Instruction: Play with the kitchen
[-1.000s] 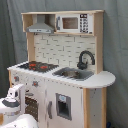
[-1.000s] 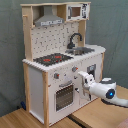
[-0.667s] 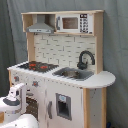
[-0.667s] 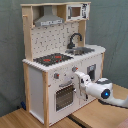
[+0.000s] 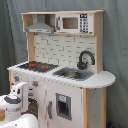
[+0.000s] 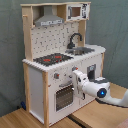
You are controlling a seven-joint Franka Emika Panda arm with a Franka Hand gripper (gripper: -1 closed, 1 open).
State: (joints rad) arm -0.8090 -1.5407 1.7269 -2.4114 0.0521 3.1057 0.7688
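Arm first: white Panda wrist with a blue status light, reaching in from the second exterior view's right, gripper pushed up against the front of the kitchen. Fingers buried against the panel, can't tell whether they're spread or pressed together. Just below them sits the windowed oven door; just beside them toward the second exterior view's left is a round knob on the control strip. In the first exterior view the gripper shows at lower left, at the same front panel, next to a knob; the grey-windowed cupboard door is off toward the first exterior view's right. Above the fingers, on the worktop: red-ringed hob, then the sink with the black faucet behind it. Further back, the brick-pattern tiled backsplash. Top level: grey hood and a toy microwave. Whole unit stands on a wood surface, grey curtain behind it.
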